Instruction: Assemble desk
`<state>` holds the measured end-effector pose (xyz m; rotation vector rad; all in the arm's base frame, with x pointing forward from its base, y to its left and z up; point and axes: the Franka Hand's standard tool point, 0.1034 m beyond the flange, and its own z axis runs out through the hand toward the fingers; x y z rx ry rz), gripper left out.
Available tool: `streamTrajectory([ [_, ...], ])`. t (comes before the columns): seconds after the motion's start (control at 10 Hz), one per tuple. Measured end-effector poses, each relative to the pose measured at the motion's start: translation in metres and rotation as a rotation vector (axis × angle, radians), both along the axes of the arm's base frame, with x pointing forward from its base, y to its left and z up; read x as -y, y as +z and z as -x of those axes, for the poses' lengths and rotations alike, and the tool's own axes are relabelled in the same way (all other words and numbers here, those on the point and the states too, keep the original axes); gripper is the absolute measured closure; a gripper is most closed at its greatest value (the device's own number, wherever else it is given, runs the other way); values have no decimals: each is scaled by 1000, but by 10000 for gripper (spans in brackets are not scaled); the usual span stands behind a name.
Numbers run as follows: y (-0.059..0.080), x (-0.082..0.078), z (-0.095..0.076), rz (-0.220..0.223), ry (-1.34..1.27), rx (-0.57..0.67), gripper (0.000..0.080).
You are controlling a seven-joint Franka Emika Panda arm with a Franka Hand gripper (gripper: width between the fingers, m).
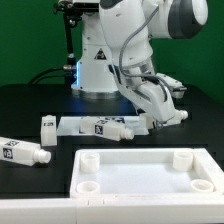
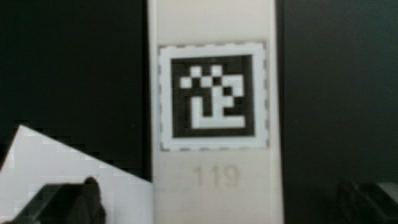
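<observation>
The white tray-like tabletop (image 1: pixel 140 172) lies at the front with round sockets in its corners. Several white tagged legs lie behind it: one at the exterior view's far left (image 1: pixel 22 152), a short one (image 1: pixel 47 127), and one in the middle (image 1: pixel 105 127). My gripper (image 1: pixel 150 119) hangs low over the right end of the middle group. In the wrist view a white leg (image 2: pixel 214 60) with a black-and-white tag runs between my fingers. The gripper (image 2: pixel 214 205) is open, one dark finger (image 2: pixel 63 205) on each side with a gap to the leg.
The robot's white base (image 1: pixel 100 60) stands at the back on the black table. A white flat corner (image 2: pixel 54 165) shows beside the leg in the wrist view. Cables hang behind the arm.
</observation>
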<state>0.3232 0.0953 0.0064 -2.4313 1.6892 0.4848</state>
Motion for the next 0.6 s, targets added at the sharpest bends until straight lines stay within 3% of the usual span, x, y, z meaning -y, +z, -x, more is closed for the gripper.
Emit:
streamTrajectory([
  [0.1,0,0,0,0,-2,0,244],
  [0.2,0,1,0,0,-2,0,424],
  [0.3,0,1,0,0,-2,0,424],
  [0.4,0,1,0,0,-3,0,516],
  [0.5,1,0,-2,4,2,0,515],
  [0.6,7,-10,-24,42,58,37,515],
])
